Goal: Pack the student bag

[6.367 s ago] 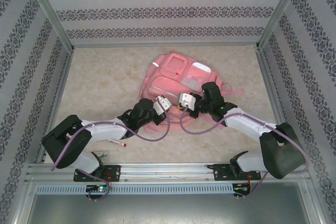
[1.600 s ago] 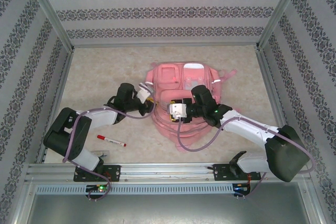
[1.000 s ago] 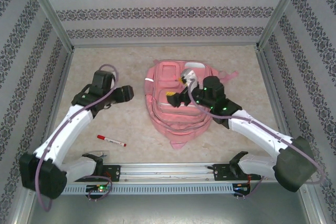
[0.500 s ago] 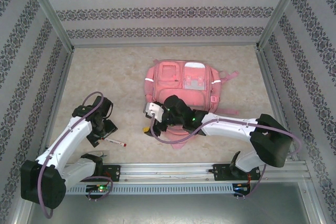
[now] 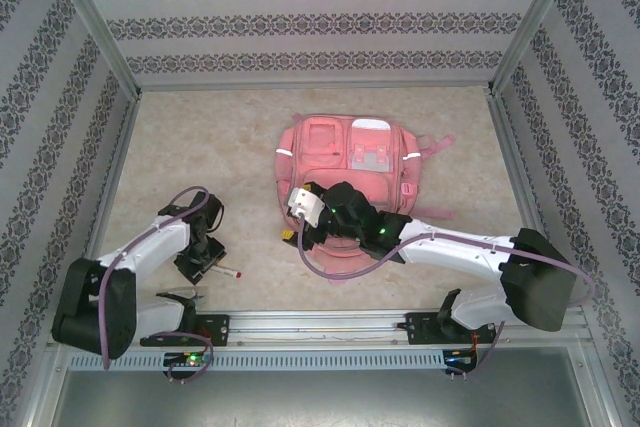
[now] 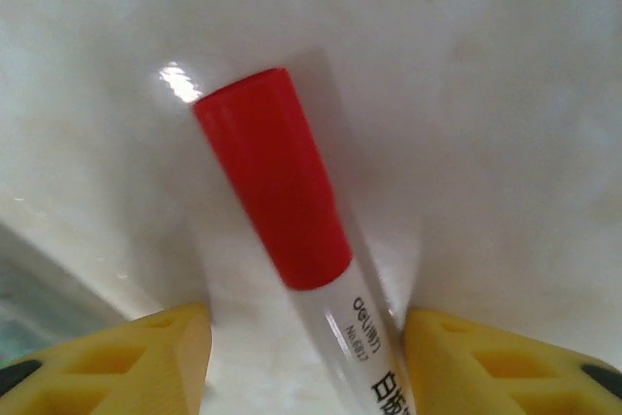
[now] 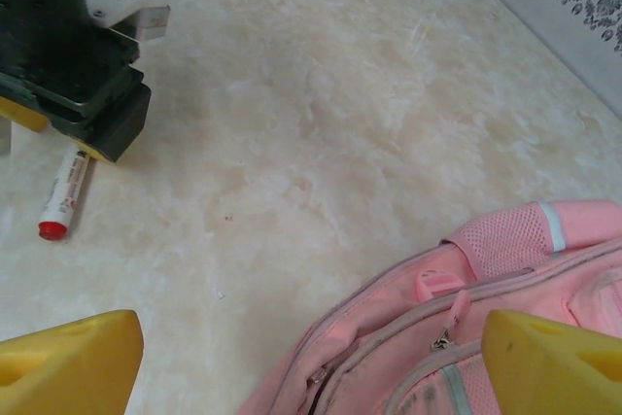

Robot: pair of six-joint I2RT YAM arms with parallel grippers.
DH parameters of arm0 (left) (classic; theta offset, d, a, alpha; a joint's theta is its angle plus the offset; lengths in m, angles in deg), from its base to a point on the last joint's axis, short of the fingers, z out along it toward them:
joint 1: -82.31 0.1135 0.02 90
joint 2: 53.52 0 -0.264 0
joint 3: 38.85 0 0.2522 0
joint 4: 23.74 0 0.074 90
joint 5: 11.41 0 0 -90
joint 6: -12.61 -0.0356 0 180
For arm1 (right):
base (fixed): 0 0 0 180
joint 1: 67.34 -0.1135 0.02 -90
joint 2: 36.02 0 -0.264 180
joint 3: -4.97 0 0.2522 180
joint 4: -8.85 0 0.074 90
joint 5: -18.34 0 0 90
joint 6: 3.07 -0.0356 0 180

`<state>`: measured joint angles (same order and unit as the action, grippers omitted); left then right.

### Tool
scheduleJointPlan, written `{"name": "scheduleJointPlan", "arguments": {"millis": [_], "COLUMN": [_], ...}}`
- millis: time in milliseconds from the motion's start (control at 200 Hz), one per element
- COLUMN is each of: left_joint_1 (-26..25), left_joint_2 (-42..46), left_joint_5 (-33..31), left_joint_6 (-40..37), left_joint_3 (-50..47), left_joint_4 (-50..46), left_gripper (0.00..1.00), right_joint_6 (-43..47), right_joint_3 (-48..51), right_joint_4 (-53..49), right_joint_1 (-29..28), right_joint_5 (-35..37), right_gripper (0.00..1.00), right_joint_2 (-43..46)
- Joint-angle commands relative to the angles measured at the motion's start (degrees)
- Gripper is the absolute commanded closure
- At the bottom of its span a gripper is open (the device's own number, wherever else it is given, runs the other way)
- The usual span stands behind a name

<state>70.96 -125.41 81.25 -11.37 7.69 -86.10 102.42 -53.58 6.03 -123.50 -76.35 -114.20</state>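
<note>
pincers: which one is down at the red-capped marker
The left pincer: its yellow fingers straddle the marker. The right pincer hovers open by the student bag.

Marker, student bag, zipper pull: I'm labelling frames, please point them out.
marker (image 6: pixel 280 196), left wrist view, on its red cap.
student bag (image 5: pixel 340 162), top external view, on its front panel.
zipper pull (image 7: pixel 448 324), right wrist view, on its hanging tab.

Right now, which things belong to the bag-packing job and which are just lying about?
Job: pink fabric backpack; red-capped white marker pen, straddled by the open left hand.
Just there: beige marbled tabletop; patterned enclosure walls; aluminium front rail.
</note>
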Motion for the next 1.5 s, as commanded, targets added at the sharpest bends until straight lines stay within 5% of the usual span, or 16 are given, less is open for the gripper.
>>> {"name": "scheduleJointPlan", "arguments": {"millis": [0, 215, 305, 440, 610, 1059, 1169, 1249, 1374, 1499], "left_joint_1": [1.1, 1.1, 1.2, 1.2, 1.0, -0.8, -1.9, -2.6, -3.0, -2.9], "left_joint_2": [-3.8, -4.6, -2.2, 3.6, 8.1, 8.4, 9.0, 9.2, 9.7, 11.2], "left_joint_5": [-0.9, 2.0, 4.1, 10.2, 19.4, 28.0, 28.1, 28.4, 30.4, 28.6], "left_joint_6": [0.0, -1.2, -2.0, -5.2, -6.4, -5.4, -4.9, -4.8, -4.7, -9.4], "left_joint_3": [0.2, 1.9, 4.0, 8.6, 13.1, 14.9, 13.9, 13.7, 13.0, 14.5], "left_joint_4": [6.1, 7.8, 6.2, 5.6, 7.8, 15.0, 16.6, 17.1, 19.7, 19.7], "left_gripper": [0.52, 0.77, 0.81, 0.81, 0.84, 0.83, 0.83, 0.83, 0.73, 0.38], "right_joint_6": [-2.8, -5.9, -12.6, -27.8, -48.0, -56.6, -60.0, -61.1, -61.4, -59.6], "right_joint_3": [0.1, -1.3, -3.8, -11.7, -16.1, -23.8, -25.1, -26.3, -26.8, -24.7], "right_joint_4": [0.4, 0.3, -2.6, -13.7, -13.0, -12.4, -10.9, -10.5, -10.6, -11.8], "right_joint_1": [-0.9, -2.2, -2.2, 0.4, 5.1, 5.3, 5.3, 5.3, 5.9, 7.7], "right_joint_5": [-0.2, -0.8, -0.8, -8.1, -25.0, -36.3, -37.9, -38.9, -38.6, -38.7], "right_gripper": [0.11, 0.12, 0.11, 0.09, 0.25, 0.33, 0.38, 0.52, 0.75, 0.89], "right_joint_2": [0.8, 0.5, -0.4, -4.6, -11.8, -23.9, -26.2, -27.7, -28.1, -25.4]}}
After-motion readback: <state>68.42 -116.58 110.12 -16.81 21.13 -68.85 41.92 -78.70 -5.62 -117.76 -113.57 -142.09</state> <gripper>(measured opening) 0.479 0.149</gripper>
